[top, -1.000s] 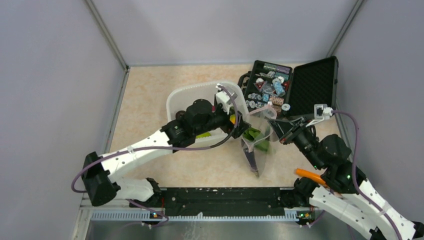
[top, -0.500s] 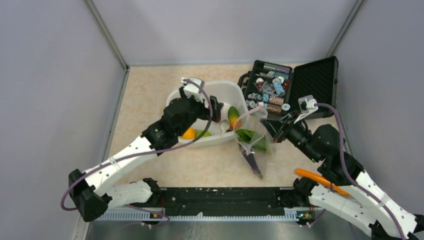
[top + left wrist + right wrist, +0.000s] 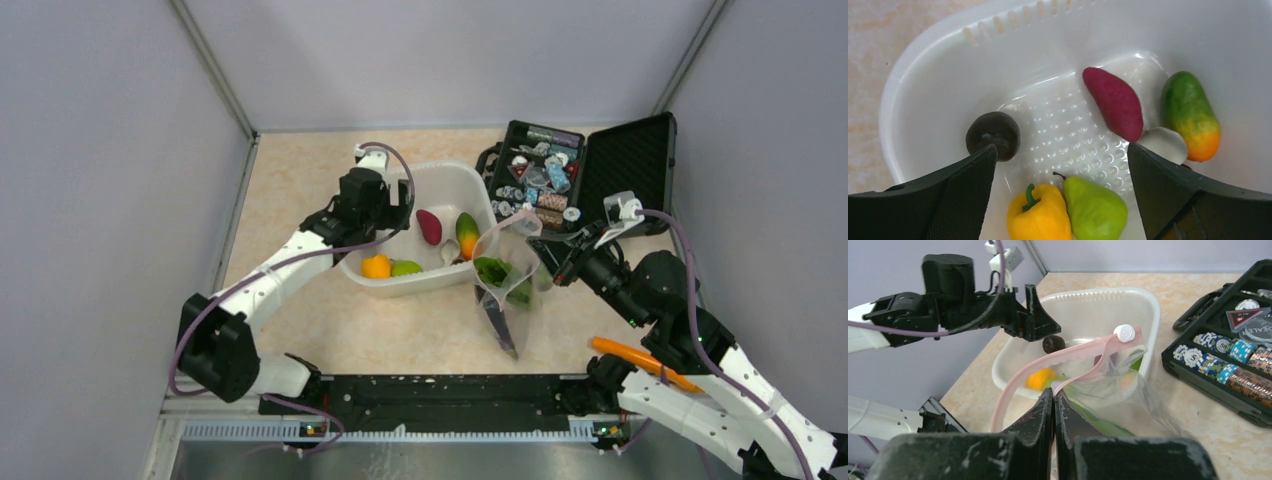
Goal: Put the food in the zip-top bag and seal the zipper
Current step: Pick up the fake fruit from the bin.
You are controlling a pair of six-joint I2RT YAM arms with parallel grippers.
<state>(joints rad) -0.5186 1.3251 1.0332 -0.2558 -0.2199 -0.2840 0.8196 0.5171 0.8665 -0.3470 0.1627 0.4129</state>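
My left gripper (image 3: 1060, 150) hangs open over the white tub (image 3: 923, 75), nothing between its fingers. Below it lies food: a yellow pepper (image 3: 1038, 215), a green pear (image 3: 1095, 210), a magenta piece (image 3: 1113, 102), a green-orange fruit (image 3: 1190, 115), a whitish piece (image 3: 1165, 144) and a dark round piece (image 3: 993, 134). The clear zip-top bag (image 3: 510, 295) stands right of the tub with a green leafy piece (image 3: 495, 270) and a dark eggplant (image 3: 502, 325) inside. My right gripper (image 3: 1054, 392) is shut on the bag's mouth edge, holding the pink zipper (image 3: 1078, 352) open.
An open black case (image 3: 540, 185) of chips lies at the back right, close behind the bag. An orange tool (image 3: 640, 362) rests by the right arm's base. Grey walls enclose the table on three sides.
My left arm has drawn back from the bag's mouth and swung left over the tub, its gripper widening. The right gripper kept its hold and the bag shifted slightly.
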